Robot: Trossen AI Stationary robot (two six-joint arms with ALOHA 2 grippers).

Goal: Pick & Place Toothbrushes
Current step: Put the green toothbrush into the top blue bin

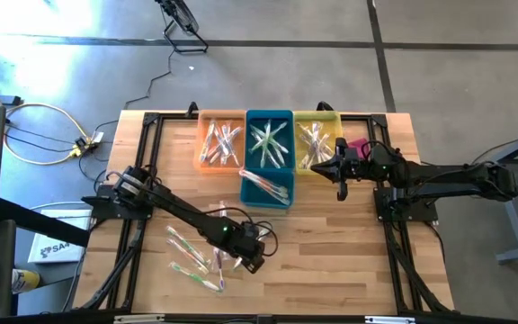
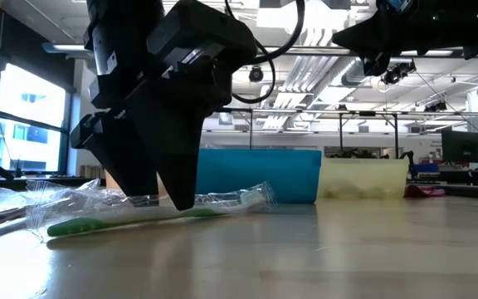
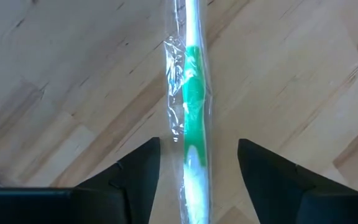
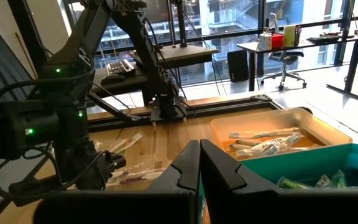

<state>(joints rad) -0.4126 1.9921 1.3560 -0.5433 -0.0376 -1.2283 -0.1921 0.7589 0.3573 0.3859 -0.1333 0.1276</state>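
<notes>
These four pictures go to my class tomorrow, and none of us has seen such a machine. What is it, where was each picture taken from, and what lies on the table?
Two dark robot arms work at a wooden table. One picture looks straight down, one looks level across the tabletop, and one comes from each arm's wrist. At the back stand an orange bin, a blue bin and a yellow bin holding wrapped toothbrushes; more lie loose. The left gripper is open, straddling a green toothbrush on the wood, holding nothing yet. The right gripper is shut and empty beside the bins.
</notes>
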